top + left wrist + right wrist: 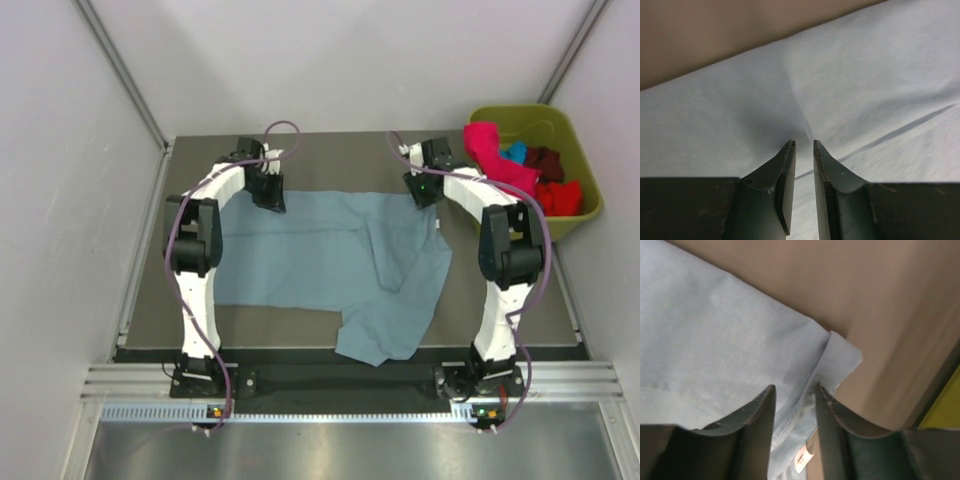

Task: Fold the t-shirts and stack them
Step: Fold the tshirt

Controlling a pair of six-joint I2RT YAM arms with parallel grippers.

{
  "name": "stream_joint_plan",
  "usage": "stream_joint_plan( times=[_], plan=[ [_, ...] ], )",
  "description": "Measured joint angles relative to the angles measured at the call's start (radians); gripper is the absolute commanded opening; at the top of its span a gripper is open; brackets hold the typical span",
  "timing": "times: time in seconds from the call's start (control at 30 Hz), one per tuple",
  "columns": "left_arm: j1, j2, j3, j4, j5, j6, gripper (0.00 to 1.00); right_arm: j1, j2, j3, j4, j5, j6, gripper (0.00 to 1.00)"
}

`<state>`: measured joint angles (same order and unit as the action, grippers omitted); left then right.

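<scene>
Over the grey-blue t-shirt point(875, 70), my left gripper point(804, 144) was part open. My right gripper point(795, 388) straddled its edge; I couldn't tell its grip.

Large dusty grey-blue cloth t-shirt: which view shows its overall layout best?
Top external: the whole grey-blue t-shirt lies spread on the table, its right side folded over. Left wrist shows only creased cloth converging at the left gripper; right wrist shows only a hemmed corner and a small white label by the right gripper.

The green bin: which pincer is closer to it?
Right. The right pincer is at the blue shirt's far right corner, beside the bin; the left pincer is across the shirt, far away.
</scene>
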<state>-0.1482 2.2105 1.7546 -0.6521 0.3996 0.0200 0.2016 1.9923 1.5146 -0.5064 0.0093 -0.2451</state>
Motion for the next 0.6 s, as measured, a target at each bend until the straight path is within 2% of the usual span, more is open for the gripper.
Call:
stream_joint_plan(
  times=[0.13,0.3,0.37,0.6],
  plan=[
    [0.030,0.018,0.002,-0.002,0.000,0.000,0.26,0.000,0.029,0.008,-0.003,0.029,-0.007,0.31],
    [0.060,0.024,0.018,-0.003,0.004,0.000,0.26,0.000,0.042,0.032,0.001,0.068,-0.018,0.11],
    [0.072,0.025,0.020,-0.003,0.003,0.001,0.26,0.000,0.042,0.039,0.003,0.085,-0.021,0.06],
    [0.104,0.041,0.031,-0.005,0.016,0.000,0.26,-0.022,0.042,0.045,0.008,0.119,-0.025,0.00]
  ],
)
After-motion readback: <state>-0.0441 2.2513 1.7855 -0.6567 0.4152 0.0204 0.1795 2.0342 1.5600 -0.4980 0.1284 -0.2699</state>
